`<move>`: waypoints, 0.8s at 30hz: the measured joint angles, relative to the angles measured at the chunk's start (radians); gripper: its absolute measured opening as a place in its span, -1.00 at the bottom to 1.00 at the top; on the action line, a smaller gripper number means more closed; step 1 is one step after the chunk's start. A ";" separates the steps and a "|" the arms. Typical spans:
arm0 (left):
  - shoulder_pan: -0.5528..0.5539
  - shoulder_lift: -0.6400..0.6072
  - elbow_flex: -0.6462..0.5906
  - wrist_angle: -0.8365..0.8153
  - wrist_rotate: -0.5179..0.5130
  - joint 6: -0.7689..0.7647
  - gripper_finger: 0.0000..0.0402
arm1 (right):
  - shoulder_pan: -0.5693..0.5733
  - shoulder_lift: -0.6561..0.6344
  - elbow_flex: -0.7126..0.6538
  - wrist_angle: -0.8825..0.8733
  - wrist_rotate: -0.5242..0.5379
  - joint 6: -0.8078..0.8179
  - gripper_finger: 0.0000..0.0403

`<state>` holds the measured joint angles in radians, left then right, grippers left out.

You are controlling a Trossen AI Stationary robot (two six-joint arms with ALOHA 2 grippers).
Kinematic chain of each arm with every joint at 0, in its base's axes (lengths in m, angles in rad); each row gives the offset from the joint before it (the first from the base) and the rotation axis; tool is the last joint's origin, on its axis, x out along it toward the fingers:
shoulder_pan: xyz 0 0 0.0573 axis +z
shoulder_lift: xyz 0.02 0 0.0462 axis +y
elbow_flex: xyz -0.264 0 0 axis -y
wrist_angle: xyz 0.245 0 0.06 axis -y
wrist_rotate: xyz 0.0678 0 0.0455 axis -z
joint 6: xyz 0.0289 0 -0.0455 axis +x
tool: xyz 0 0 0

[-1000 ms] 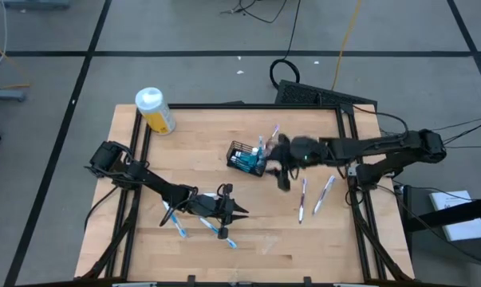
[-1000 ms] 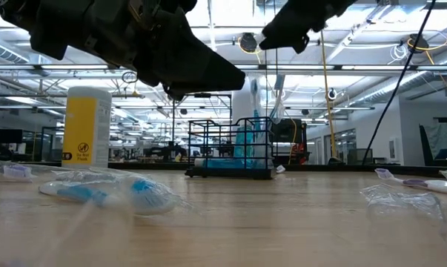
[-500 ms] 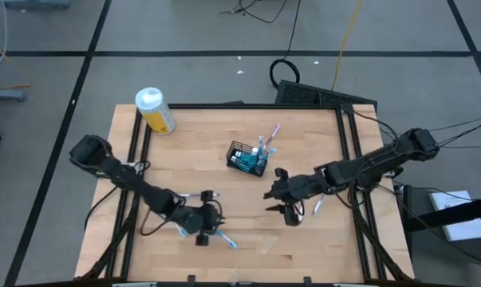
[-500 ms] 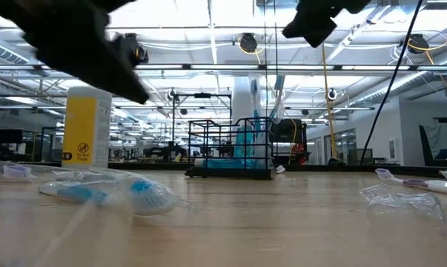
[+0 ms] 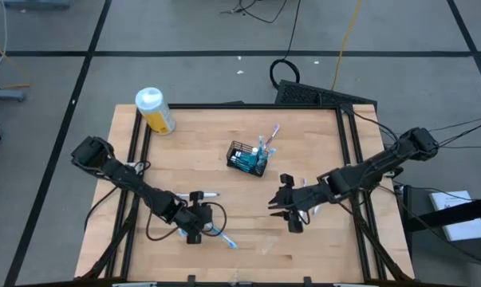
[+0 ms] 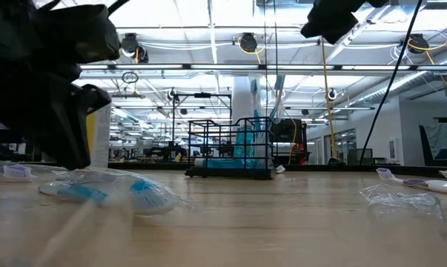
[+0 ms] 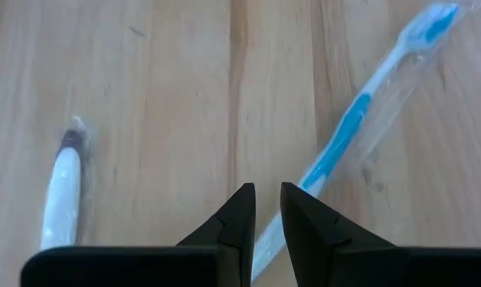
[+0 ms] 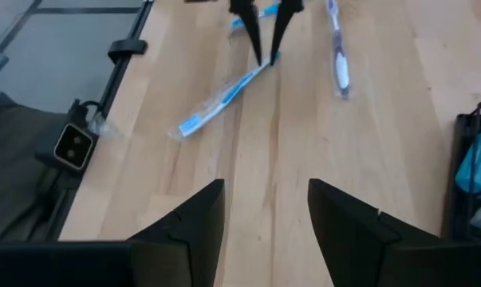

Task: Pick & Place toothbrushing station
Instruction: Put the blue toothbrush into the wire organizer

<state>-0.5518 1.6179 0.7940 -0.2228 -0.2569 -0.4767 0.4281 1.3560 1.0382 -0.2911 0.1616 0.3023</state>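
The black wire basket (image 5: 248,158) stands mid-table with teal tubes and toothbrushes upright in it; it also shows in the low view (image 6: 230,148). My left gripper (image 5: 194,233) points steeply down near the front left, open by a narrow gap (image 7: 266,199). Its tips are right at a wrapped blue toothbrush (image 7: 360,119) lying flat on the wood. A white-and-purple toothbrush (image 7: 65,191) lies beside it. My right gripper (image 5: 288,211) hangs open (image 8: 264,207) above the table, on the near side of the basket, with nothing between its fingers. My left gripper comes down slanting from above over the handle end (image 7: 304,187) of the blue toothbrush. Whether its fingertips touch the toothbrush I cannot tell. The toothbrush lies flat on the table.
A yellow bottle with a white cap (image 5: 155,110) stands at the far left corner. Another wrapped blue toothbrush (image 5: 222,237) lies near the front edge. More toothbrushes lie at the right (image 6: 408,182), mostly under my right arm. Bare wood lies between the two grippers.
My left gripper has drawn back toward the table's left and near edge and tipped from nearly level to steeply downward over the blue toothbrush. My right gripper has swung from beside the basket toward the near edge, sinking a little. Nothing on the table has moved.
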 joint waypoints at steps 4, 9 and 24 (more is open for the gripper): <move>0.001 -0.001 0.001 -0.017 -0.013 0.037 -0.65 | 0.006 0.000 0.000 -0.011 0.000 0.002 -0.15; 0.002 -0.001 0.001 -0.018 0.016 0.060 -0.45 | 0.006 0.000 0.000 -0.035 -0.002 0.017 -0.15; 0.013 -0.001 0.002 -0.036 0.127 0.072 0.15 | 0.006 0.000 0.000 -0.036 -0.042 -0.010 -0.16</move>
<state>-0.5386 1.6169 0.7956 -0.2585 -0.1297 -0.4048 0.4339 1.3560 1.0378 -0.3274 0.1192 0.2924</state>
